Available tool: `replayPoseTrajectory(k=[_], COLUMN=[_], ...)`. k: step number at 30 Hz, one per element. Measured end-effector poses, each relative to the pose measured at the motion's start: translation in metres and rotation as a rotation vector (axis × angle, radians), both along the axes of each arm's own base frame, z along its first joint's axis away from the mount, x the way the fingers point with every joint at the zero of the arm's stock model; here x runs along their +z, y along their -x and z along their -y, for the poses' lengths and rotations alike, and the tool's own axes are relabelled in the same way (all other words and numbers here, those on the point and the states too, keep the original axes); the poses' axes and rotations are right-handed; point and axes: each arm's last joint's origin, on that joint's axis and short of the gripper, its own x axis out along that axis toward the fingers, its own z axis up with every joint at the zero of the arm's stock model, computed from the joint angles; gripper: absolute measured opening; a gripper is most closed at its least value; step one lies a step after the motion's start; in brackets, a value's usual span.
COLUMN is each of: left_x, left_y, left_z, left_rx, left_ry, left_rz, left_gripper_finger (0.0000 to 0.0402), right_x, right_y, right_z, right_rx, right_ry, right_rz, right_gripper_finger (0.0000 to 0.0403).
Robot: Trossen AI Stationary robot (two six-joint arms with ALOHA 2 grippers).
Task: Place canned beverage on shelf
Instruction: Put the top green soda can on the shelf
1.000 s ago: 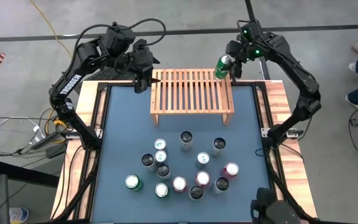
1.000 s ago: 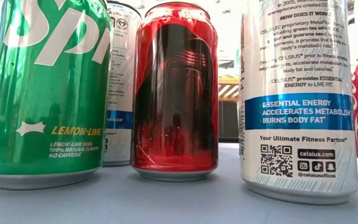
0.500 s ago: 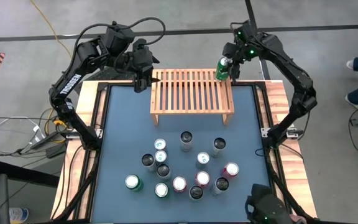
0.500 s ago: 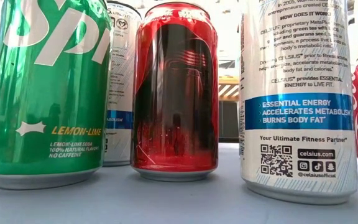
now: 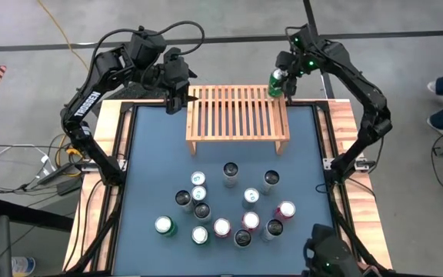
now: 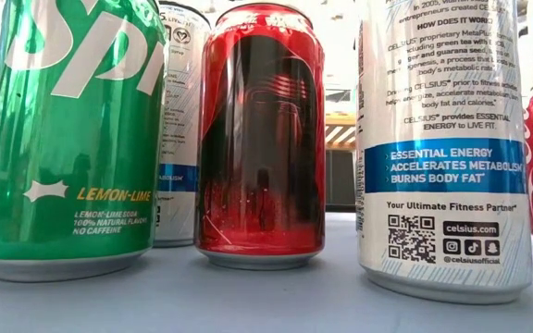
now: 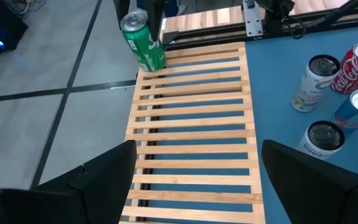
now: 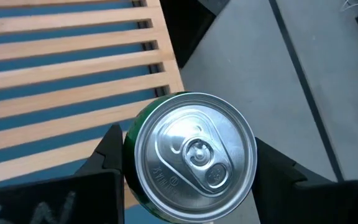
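Your right gripper (image 5: 281, 81) is closed on a green can (image 5: 276, 82) at the far right corner of the shelf (image 5: 238, 115). In the right wrist view the can (image 8: 188, 155) sits between the two dark fingers (image 8: 110, 149), lid up, overhanging the shelf's (image 8: 67, 81) end rail, part over the slats and part over the grey floor beyond. The left wrist view shows the same can (image 7: 143, 42) tilted at that corner, its base at the outermost slats; you cannot tell whether it touches the wood.

Your left gripper (image 5: 174, 98) waits at the shelf's far left corner, fingers spread wide and holding nothing; its two fingers (image 7: 86, 186) frame the shelf's (image 7: 191, 124) slatted top lengthwise. That top carries nothing other than the can at the corner, so all its slats lie open.

The shelf stands at the far edge of the blue counter (image 5: 144, 169), with a bare blue strip on each side between its legs and the black frame. A cluster of upright cans (image 5: 225, 208) fills the near middle of the counter, well apart from the shelf. In the low view these cans block nearly everything: a green Sprite can (image 6: 63, 139), a red and black can (image 6: 261, 139) and a white Celsius can (image 6: 444, 139).
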Motion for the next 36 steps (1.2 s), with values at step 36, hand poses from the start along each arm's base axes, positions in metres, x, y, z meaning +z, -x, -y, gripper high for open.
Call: replayPoseTrajectory(k=[36], left_x=[0.0], left_y=[0.0], left_z=[-0.0001], left_rx=[0.006], left_ry=[-0.002], left_rz=[-0.001], left_gripper_finger=[0.0334], right_x=[-0.0049], right_y=[0.0022], right_z=[-0.0022], right_rx=[-0.031], right_ry=[-0.086], right_rz=[0.017], right_gripper_finger=[0.0263])
